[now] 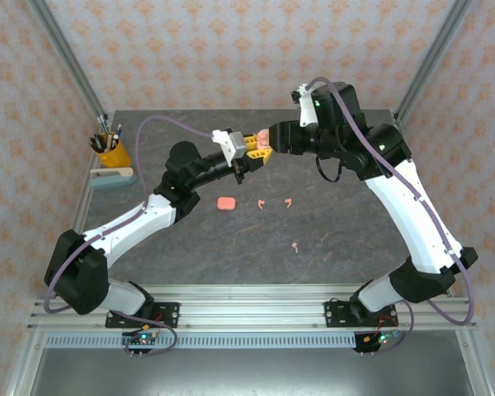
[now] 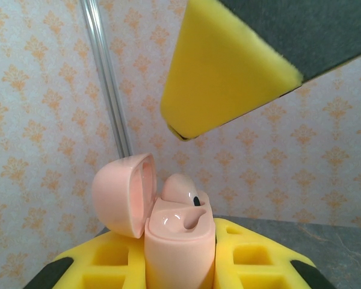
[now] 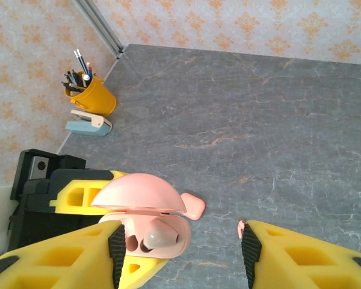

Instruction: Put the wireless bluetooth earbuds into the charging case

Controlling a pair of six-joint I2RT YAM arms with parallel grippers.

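Note:
The pink charging case (image 2: 180, 247) stands upright between the yellow fingers (image 2: 259, 259) of my left gripper (image 2: 180, 265), which is shut on it above the table (image 1: 262, 142). Its lid (image 2: 123, 192) is swung open. One pale-pink earbud (image 2: 180, 188) sits in one socket with its head showing; the socket beside it is bare. My right gripper (image 3: 183, 241) hovers just over the case (image 3: 150, 232), open, with nothing held; one of its fingers (image 2: 222, 72) hangs above the case. Three loose earbuds (image 1: 261, 202) (image 1: 288, 200) (image 1: 295, 245) lie on the table.
A second pink case (image 1: 226, 202) lies shut on the grey table (image 1: 355, 231), left of the loose earbuds. A yellow pen cup (image 1: 111, 153) and a light-blue stapler (image 1: 111, 177) stand at the far left edge. Metal frame posts rise at the back corners.

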